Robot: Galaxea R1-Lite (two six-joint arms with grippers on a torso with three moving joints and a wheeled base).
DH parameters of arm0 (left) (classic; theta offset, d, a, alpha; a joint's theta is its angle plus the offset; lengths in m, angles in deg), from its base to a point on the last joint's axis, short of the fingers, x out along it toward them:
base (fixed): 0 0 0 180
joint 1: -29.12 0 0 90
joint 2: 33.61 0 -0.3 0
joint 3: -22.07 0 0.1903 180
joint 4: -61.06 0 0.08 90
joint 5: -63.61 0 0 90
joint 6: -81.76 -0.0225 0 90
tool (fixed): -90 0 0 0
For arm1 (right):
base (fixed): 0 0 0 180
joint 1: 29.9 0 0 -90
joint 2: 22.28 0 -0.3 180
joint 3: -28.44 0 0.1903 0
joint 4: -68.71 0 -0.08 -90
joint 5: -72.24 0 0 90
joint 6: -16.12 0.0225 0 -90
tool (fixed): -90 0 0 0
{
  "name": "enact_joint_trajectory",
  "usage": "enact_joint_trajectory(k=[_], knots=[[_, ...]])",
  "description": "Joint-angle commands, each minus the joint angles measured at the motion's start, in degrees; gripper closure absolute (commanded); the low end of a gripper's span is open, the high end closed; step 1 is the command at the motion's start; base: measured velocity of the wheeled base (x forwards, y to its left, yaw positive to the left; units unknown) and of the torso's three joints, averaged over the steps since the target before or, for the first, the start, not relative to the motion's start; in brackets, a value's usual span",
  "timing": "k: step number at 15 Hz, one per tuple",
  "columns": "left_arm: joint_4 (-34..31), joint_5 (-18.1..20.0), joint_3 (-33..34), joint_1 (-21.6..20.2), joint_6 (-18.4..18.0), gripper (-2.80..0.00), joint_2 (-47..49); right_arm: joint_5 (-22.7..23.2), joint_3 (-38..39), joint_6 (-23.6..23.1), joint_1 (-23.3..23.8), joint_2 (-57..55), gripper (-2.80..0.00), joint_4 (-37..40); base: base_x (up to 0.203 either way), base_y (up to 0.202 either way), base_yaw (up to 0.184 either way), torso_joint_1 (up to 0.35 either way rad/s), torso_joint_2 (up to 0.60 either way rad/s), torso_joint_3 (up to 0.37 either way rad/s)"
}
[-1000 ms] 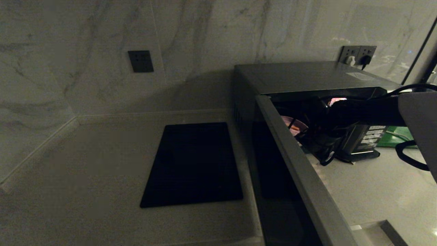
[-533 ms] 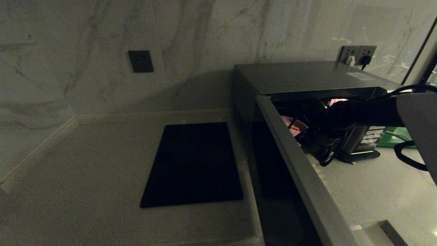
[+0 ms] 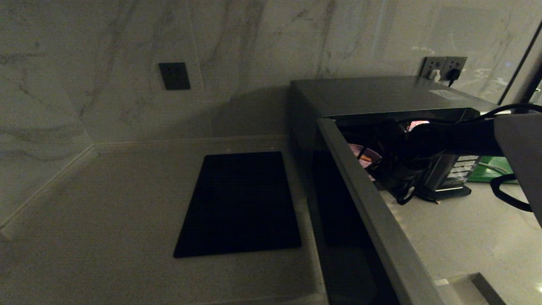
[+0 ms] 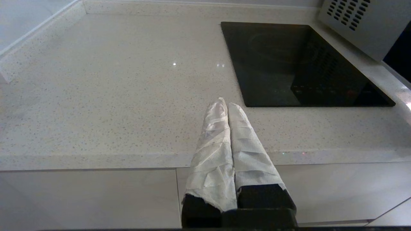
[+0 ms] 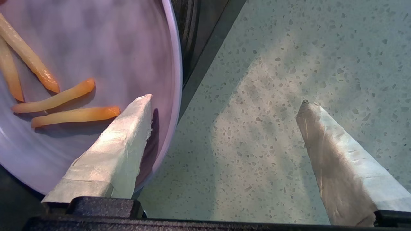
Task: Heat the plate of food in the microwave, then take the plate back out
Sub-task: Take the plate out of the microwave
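The silver-grey microwave (image 3: 381, 93) stands at the right with its dark glass door (image 3: 372, 212) swung open toward me. The lavender plate (image 3: 362, 154) sits in its opening. In the right wrist view the plate (image 5: 96, 48) carries several orange-yellow fries (image 5: 64, 99). My right gripper (image 5: 224, 101) is open at the opening. One wrapped finger (image 5: 122, 138) lies over the plate's inside and the other over the speckled counter, so the plate's rim is between them. My left gripper (image 4: 226, 104) is shut on nothing, parked at the counter's front edge.
A flat black cooktop (image 3: 241, 203) is set into the counter left of the microwave. The microwave's button panel (image 3: 461, 167) shows behind my right arm (image 3: 449, 137), with a green board (image 3: 491, 169) beyond it. A wall outlet with plugs (image 3: 442, 67) sits above.
My right arm wavers slightly at the microwave's opening. The plate, the door and the left arm have not visibly moved.
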Motion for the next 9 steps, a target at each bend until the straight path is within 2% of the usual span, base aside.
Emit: enact_joint_trajectory(k=[1,9], knots=[[0.03,-0.02,0.00,-0.02,0.05,0.00,0.09,-0.08,-0.07,0.38,-0.04,0.22,-2.80,0.12,0.000,0.000,0.000,0.000,0.00,0.000],[0.03,-0.02,0.00,-0.02,0.05,0.00,0.09,0.80,0.07,0.38,-0.13,0.04,-2.80,0.15,0.000,0.000,0.000,0.000,0.00,0.000]])
